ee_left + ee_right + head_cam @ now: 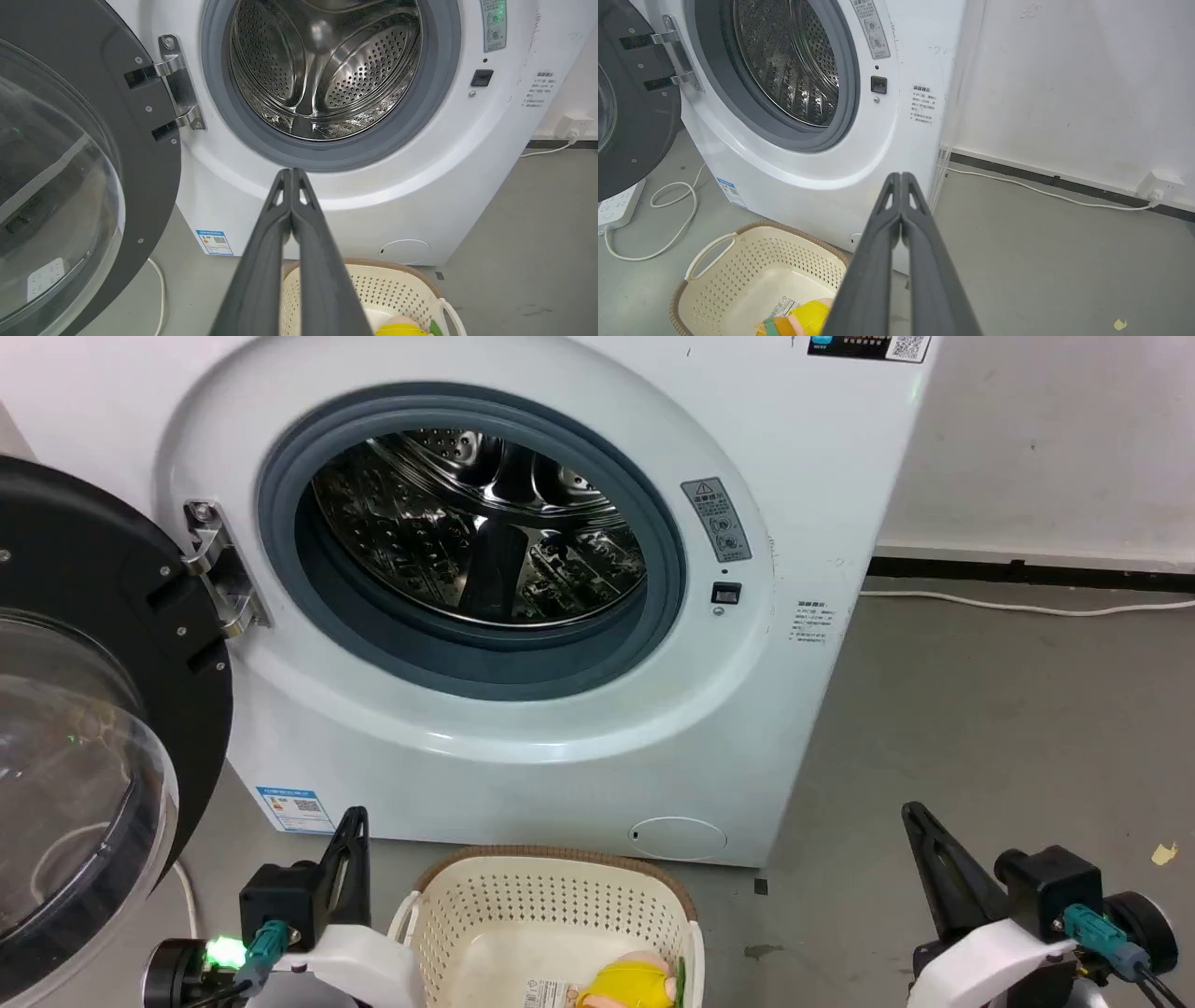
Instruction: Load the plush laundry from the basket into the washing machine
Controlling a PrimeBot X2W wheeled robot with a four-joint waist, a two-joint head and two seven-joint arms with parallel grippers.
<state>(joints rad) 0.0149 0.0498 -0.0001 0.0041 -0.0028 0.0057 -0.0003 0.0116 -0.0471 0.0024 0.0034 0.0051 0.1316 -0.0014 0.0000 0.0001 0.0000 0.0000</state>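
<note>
Plush laundry [630,985] sat in the basket [551,852], near side of the washing machine [560,756], whose door [103,579] hung open on the left and drum [485,532] looked empty. Left gripper [291,173] and right gripper [901,177] flanked the basket, fingers [261,261] pressed together, holding nothing. Loading hadn't started, I'd say.

The head camera is looking down at the washing machine [523,775] from close by. Both wrist cameras are facing it from lower, all sharing the drum [485,532] and basket [551,905].
</note>
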